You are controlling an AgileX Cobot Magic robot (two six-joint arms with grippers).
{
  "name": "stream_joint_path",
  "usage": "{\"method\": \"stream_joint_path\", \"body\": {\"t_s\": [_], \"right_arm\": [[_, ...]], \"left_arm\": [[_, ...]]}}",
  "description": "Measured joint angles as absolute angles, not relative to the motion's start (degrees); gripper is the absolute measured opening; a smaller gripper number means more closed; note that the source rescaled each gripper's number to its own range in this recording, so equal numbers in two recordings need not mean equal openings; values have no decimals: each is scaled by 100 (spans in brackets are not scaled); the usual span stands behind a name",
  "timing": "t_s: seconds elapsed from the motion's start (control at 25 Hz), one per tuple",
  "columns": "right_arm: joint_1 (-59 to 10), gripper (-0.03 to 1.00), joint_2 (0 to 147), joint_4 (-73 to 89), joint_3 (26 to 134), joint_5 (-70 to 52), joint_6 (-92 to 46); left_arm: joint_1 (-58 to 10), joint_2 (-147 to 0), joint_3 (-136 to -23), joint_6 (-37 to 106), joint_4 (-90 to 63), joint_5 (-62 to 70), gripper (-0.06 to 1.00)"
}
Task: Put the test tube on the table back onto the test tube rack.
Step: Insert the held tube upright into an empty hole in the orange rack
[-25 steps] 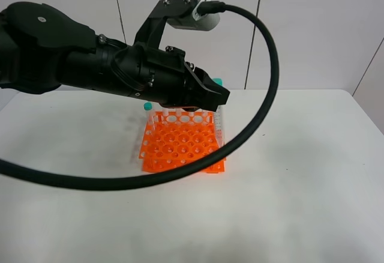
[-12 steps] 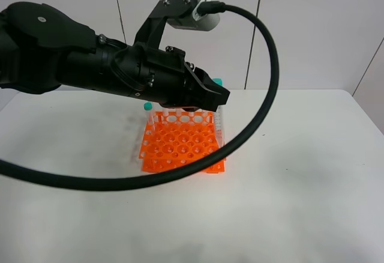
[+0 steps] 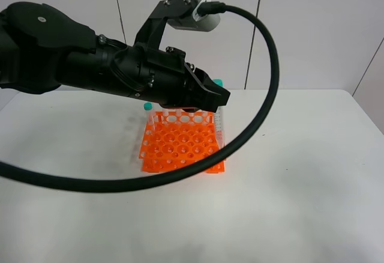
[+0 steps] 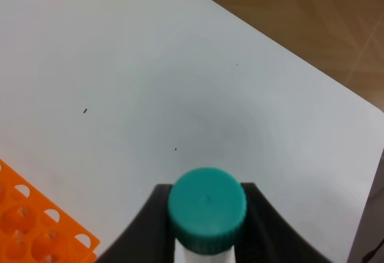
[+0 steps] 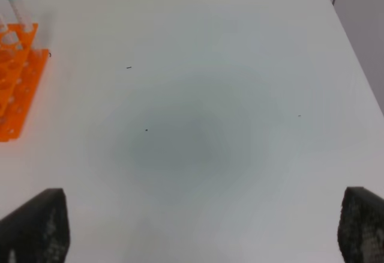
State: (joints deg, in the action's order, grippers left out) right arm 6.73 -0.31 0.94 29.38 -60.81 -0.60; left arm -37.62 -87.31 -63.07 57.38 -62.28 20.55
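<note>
The test tube, clear with a teal cap, hangs upright with my left gripper shut on it just below the cap. It sits at the back right edge of the orange test tube rack; whether its tip is in a hole is hidden. In the left wrist view black fingers flank the cap and a rack corner shows beside it. My right gripper is open over the bare white table, well away from the rack.
Another teal-capped tube stands at the rack's back left corner, and white tube tops line its back row. A teal-capped tube shows at the rack's edge in the right wrist view. The left arm's black cable loops over the table.
</note>
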Motion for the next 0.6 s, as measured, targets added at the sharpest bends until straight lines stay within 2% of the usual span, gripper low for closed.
{"method": "stream_joint_path", "body": {"t_s": [0.6], "right_arm": [[673, 100, -31, 89, 2851, -5909, 0]], "left_arm": [[-3762, -8731, -6307, 5742, -6228, 2076, 0]]}}
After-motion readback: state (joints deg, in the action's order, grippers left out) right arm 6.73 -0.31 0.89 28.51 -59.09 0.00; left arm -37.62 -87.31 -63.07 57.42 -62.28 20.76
